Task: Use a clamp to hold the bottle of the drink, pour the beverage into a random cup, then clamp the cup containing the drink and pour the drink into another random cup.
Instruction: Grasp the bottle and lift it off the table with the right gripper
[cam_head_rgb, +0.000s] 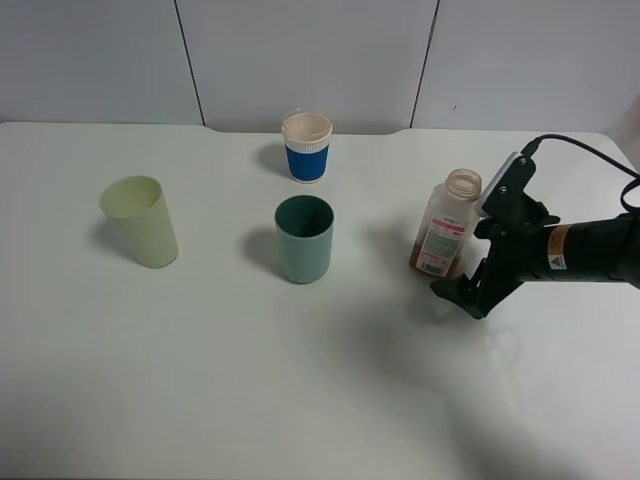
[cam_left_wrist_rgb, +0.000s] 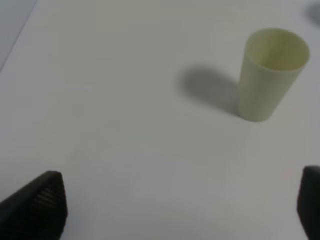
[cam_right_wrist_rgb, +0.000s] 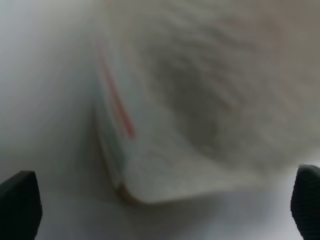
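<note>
- Three cups and one bottle stand on the white table (cam_head_rgb: 300, 400), each apart from the others.
- Left fingers (cam_left_wrist_rgb: 35, 207): spread wide with nothing between them, hanging over bare table. Only the two dark ribbed tips show in the wrist view.
- Pale cup (cam_head_rgb: 140, 220): nearest the table's left edge, about midway between the far and near edges, mouth up. It stands well ahead of the left fingers and off to one side.
- Teal cup (cam_head_rgb: 304, 238): around the middle of the table, mouth up, dark inside. I cannot tell whether it holds anything.
- Paper cup (cam_head_rgb: 307, 146): blue sleeve and white rim, behind the teal cup and near it, close to the far edge.
- Bottle (cam_head_rgb: 446, 222): capless, with a white-and-red label, toward the right edge and well apart from the teal cup.
- Drink (cam_head_rgb: 424, 262): brown, low in the bottle.
- Right fingers (cam_head_rgb: 462, 290): spread wide, just beside the bottle on its right-edge side, one tip by its base. In the wrist view the blurred bottle fills the space ahead of both tips. Whether they touch it cannot be told.
</note>
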